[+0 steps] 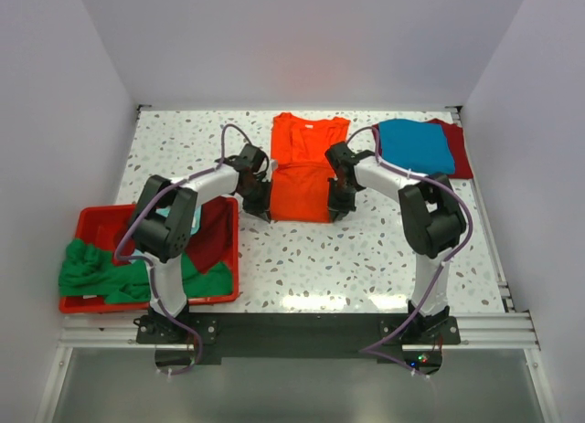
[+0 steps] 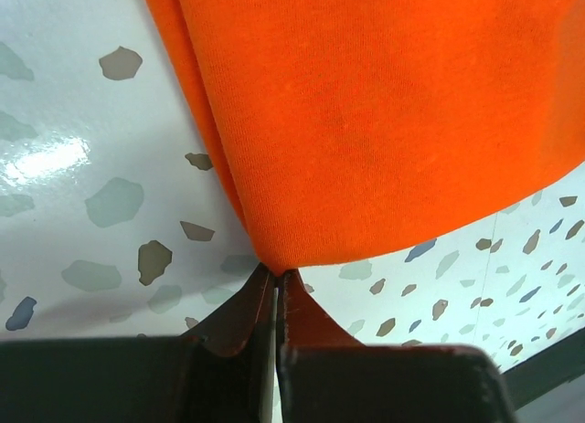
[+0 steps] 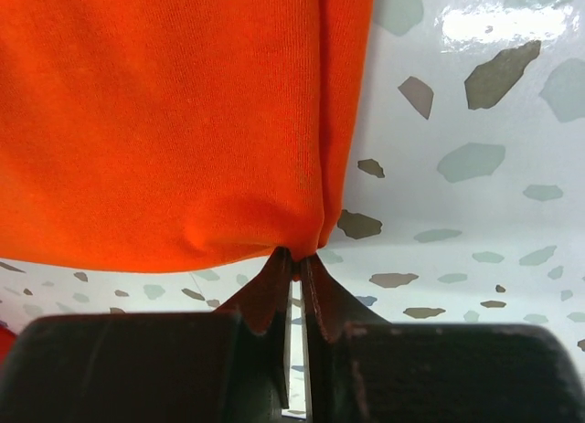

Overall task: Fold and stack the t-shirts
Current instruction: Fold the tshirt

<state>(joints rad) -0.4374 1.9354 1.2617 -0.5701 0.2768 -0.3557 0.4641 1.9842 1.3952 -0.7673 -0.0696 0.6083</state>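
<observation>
Ctr-top of frame, orange t-shirt [image 1: 306, 172] lying flat. At its lower-left corner the left gripper [image 1: 262, 208] is clamped tight; right gripper [image 1: 335, 208] pinching lower-right corner. Upper right, blue t-shirt [image 1: 416, 144] on dark red t-shirt [image 1: 462, 153].

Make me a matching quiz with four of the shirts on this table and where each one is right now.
1 orange t-shirt
2 blue t-shirt
3 green t-shirt
4 dark red t-shirt

A spilling over the red bin
B under another shirt
C pinched by left gripper and right gripper
D folded atop another shirt

Pairs: 1-C, 2-D, 3-A, 4-B
</observation>
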